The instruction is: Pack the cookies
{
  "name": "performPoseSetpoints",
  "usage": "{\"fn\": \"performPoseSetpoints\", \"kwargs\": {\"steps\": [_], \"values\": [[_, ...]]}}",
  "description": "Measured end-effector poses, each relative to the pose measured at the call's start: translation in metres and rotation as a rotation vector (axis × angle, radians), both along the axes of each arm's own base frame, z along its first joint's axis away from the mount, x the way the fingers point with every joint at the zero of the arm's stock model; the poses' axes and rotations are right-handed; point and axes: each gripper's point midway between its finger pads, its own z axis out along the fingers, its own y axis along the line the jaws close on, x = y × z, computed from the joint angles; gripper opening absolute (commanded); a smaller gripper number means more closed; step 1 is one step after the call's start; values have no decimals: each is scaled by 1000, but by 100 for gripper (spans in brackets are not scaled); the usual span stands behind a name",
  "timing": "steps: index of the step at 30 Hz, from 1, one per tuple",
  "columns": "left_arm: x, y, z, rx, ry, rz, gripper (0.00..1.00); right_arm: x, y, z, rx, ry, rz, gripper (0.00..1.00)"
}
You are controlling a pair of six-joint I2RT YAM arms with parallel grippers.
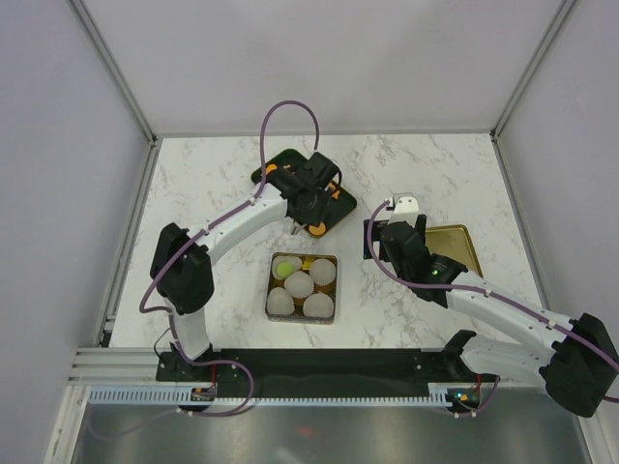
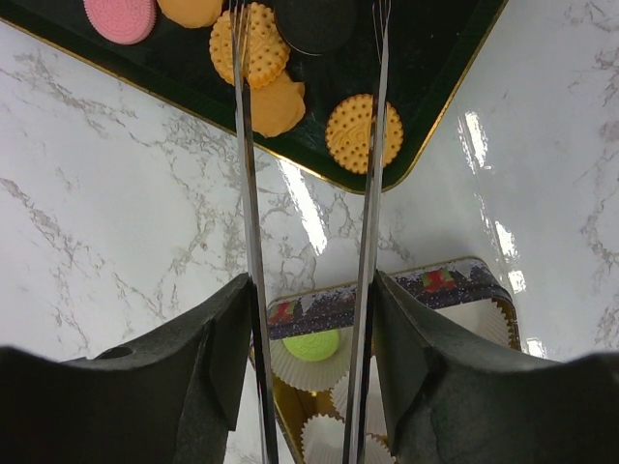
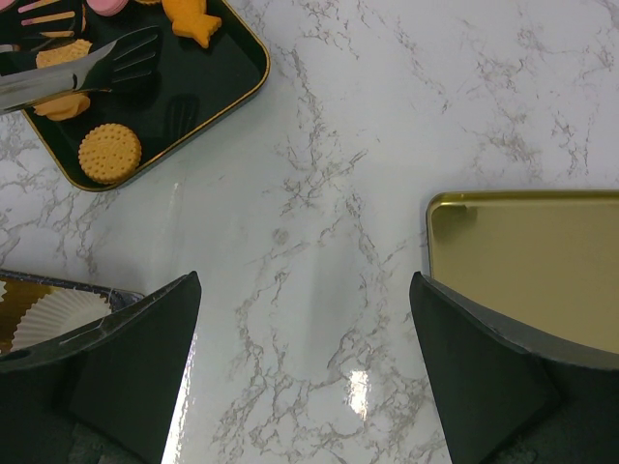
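Note:
The cookies lie on a dark gold-rimmed tray (image 2: pixel 426 87): a pink disc (image 2: pixel 120 17), a dark disc (image 2: pixel 314 21) and orange round ones (image 2: pixel 363 132). My left gripper (image 1: pixel 311 198) hangs over this tray and is part open, with metal tongs (image 2: pixel 248 193) held between its fingers. The tong tips reach over the orange cookies, with the tong arms apart. One green cookie (image 2: pixel 311 344) sits in a white paper cup in the tin (image 1: pixel 270 280). My right gripper (image 3: pixel 305 319) is open and empty above bare marble. The right wrist view shows a round cookie (image 3: pixel 109 153) and a fish-shaped one (image 3: pixel 191 19).
The square tin holds several white paper cups (image 1: pixel 299 285) at the table's near middle. A gold lid (image 1: pixel 453 246) lies flat to the right, also in the right wrist view (image 3: pixel 532 261). Grey walls enclose the marble table on three sides.

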Motion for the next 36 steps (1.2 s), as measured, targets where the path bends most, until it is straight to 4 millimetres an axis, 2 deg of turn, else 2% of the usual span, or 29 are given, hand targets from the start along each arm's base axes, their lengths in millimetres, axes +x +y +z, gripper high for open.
{"fn": "performPoseSetpoints", "kwargs": {"steps": [17, 28, 36], "values": [[12, -2, -18, 32, 8, -17, 57, 0, 0, 0, 0, 0, 0, 98], [13, -1, -19, 39, 6, -18, 45, 0, 0, 0, 0, 0, 0, 98], [13, -1, -13, 33, -4, -20, 43, 0, 0, 0, 0, 1, 0, 98]]}}
